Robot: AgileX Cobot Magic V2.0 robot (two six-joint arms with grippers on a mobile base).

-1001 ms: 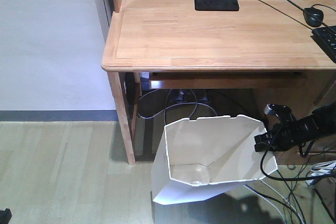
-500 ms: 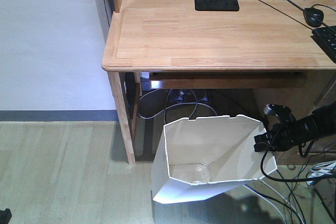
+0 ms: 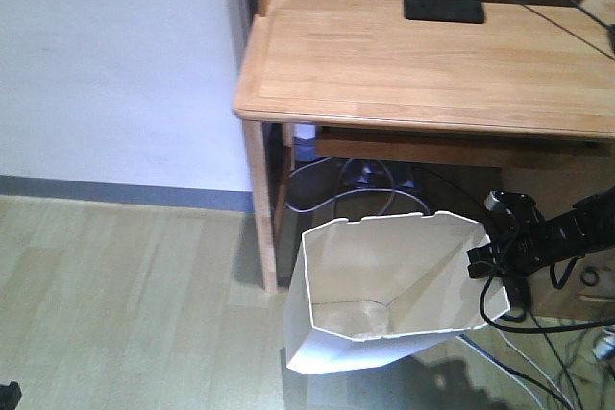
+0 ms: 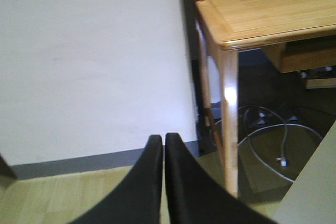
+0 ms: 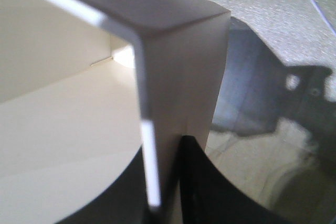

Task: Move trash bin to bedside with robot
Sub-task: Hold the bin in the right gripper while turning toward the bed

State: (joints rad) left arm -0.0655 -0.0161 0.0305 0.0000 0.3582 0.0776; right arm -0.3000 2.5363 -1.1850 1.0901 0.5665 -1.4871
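Note:
The white trash bin [image 3: 384, 285] hangs tilted in front of the wooden desk, its cream inside facing the front camera. My right gripper [image 3: 485, 256] is shut on the bin's right rim. In the right wrist view the thin bin wall [image 5: 178, 77] runs down between the two black fingers of the right gripper [image 5: 165, 148]. In its own wrist view, the left gripper [image 4: 159, 137] is shut with nothing in it, well above the floor and facing the wall. A corner of the bin [image 4: 315, 192] shows at that view's lower right. The bedside is out of view.
A light wooden desk [image 3: 432, 64] stands behind the bin, its front left leg [image 3: 259, 208] close to the bin's left. Loose cables [image 3: 356, 194] lie under the desk and on the floor at the right. A white wall [image 3: 106, 55] with a grey skirting fills the left.
The desk and wall have slid to the right in the front view, while the bin and the right gripper keep their place in the frame. The grip on the rim is unchanged.

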